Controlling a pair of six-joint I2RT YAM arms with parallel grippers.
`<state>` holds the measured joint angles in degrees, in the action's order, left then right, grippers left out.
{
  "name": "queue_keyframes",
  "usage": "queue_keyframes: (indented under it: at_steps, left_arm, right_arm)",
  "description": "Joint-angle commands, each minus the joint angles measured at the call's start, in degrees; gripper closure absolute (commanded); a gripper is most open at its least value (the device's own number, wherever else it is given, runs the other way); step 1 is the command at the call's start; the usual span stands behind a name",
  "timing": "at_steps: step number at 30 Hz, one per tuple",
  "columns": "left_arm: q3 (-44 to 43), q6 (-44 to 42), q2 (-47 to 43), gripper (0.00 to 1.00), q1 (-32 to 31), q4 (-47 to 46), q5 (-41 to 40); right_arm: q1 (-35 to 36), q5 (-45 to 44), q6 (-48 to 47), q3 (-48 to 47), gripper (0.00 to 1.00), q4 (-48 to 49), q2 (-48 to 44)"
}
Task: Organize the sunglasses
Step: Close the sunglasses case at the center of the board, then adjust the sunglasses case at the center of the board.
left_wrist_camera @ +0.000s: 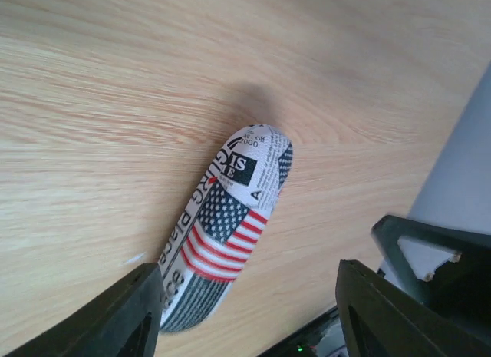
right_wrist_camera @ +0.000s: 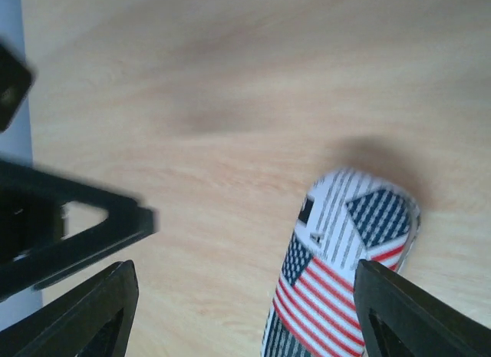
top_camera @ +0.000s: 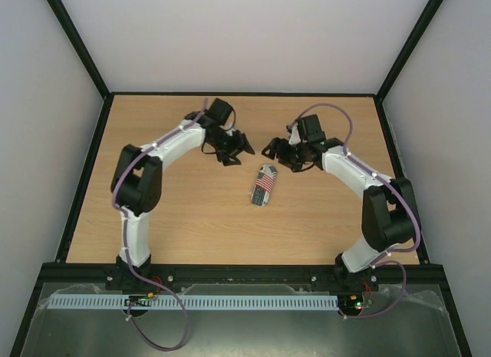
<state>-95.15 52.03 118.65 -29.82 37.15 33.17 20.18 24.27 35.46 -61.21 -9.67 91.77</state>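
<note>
Two pincers hang over the table (top_camera: 184, 234), and between them, a little to the near side, the case (top_camera: 263, 185) lies shut and flat on the wood. No sunglasses show in any view. I judge they are inside the shut case, but I cannot see that. The case's long axis runs near to far, its far end tipped slightly right. From above, the left pincer (top_camera: 234, 148) sits far and left of that far end. The right pincer (top_camera: 280, 153) sits far and just right of it, and looks the nearer of the two, though not by much. In the left wrist view the case (left_wrist_camera: 230, 234) lies below and between the fingers (left_wrist_camera: 130, 318), which stand apart with nothing in them and no contact that I can make out. In the right wrist view the case (right_wrist_camera: 345, 272) lies toward one finger (right_wrist_camera: 414, 318) but clear of it. Those jaws are wide apart and hold nothing. If the glasses are indeed packed away, I'd reckon the job is near its end and both arms need only back off without nudging the case. If the case must be handled, a pincer has to come down and toward the near side, jaws across its short width.
</note>
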Motion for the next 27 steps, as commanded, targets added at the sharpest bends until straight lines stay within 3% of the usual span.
queue_keyframes:
  at_steps: [1, 2, 3, 8, 15, 20, 27]
  left_arm:
    - [2.9, -1.7, -9.4, 0.25, 4.4, 4.2, -0.7]
    - [3.7, -2.3, -11.0, 0.09, 4.8, 5.2, -1.1]
    - [4.5, -3.1, -12.5, 0.02, 5.2, 6.2, -1.6]
    - [14.7, -2.6, -23.3, 0.01, 5.1, 6.9, -1.9]
    - [34.2, 5.2, -36.9, 0.01, -1.7, 0.2, -2.1]
    - [42.2, 8.9, -42.8, 0.01, -3.8, -2.3, -2.7]
    - [42.5, 7.0, -41.6, 0.01, -3.9, -1.7, -3.4]
  right_arm:
    - [-2.6, -8.2, -1.2, -6.6, 0.22, -12.2, 2.5]
    - [-3.4, -9.3, -1.0, -8.1, 0.23, -13.8, 4.4]
    - [-4.3, -10.0, -0.7, -9.9, 0.25, -15.9, 6.6]
    - [-7.1, -12.3, -0.9, -21.2, 0.34, -21.8, 17.4]
    - [-7.4, -11.2, -2.3, -35.2, 0.52, -27.8, 28.9]
    - [-7.1, -8.4, -2.3, -34.0, 0.57, -26.6, 29.8]
    - [-4.0, -6.4, -2.2, -23.2, 0.6, -21.8, 25.2]
